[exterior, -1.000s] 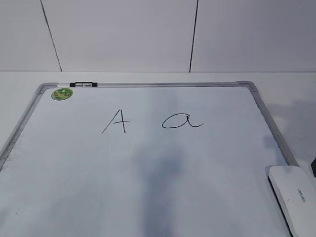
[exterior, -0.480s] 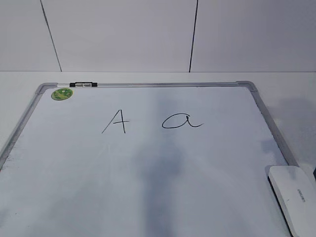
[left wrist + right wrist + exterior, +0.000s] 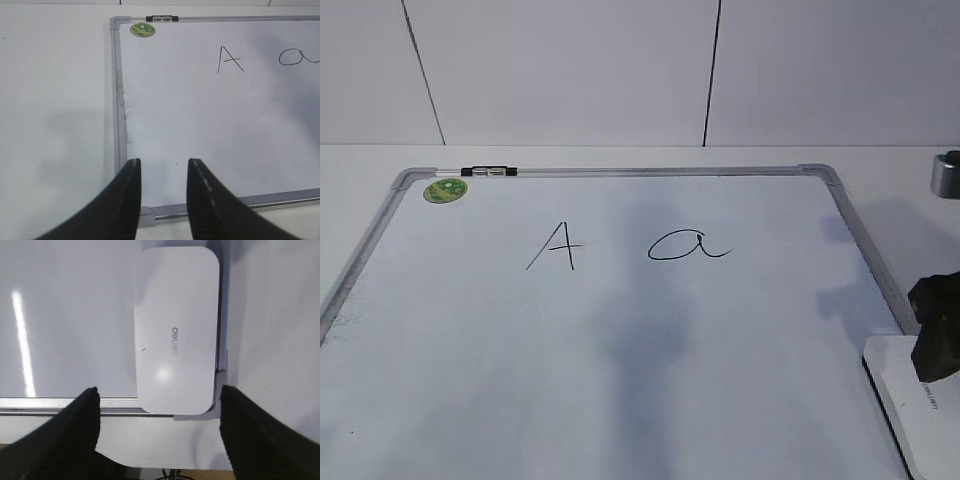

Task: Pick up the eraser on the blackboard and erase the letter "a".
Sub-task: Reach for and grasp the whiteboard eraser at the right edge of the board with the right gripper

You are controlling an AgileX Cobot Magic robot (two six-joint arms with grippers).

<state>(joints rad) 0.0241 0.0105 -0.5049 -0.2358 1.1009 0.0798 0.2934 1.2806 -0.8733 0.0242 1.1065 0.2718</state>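
Exterior view: the right gripper (image 3: 938, 335) hangs just above the far end of the eraser (image 3: 912, 415), which lies at the near right corner of the blackboard (image 3: 865, 240); the letter "a" (image 3: 688, 245) sits mid-board, right of the capital "A" (image 3: 556, 246), well apart from the eraser.
Left wrist view: the left gripper (image 3: 163, 175) is parted and empty over the board's near left edge, with the marker (image 3: 161, 18) and green sticker (image 3: 143, 30) at the far frame.
Right wrist view: the right gripper (image 3: 159, 415) is spread wide and holds nothing; the eraser (image 3: 176, 330) lies lengthwise between and ahead of its fingers.
Step advice: it should likely descend centred, straddling the eraser's narrow width, then close evenly, clear of the frame.
Change: the right gripper, absent from the exterior view half a second ago, has now entered over the eraser; eraser, letters and desk (image 3: 620, 158) are unchanged.
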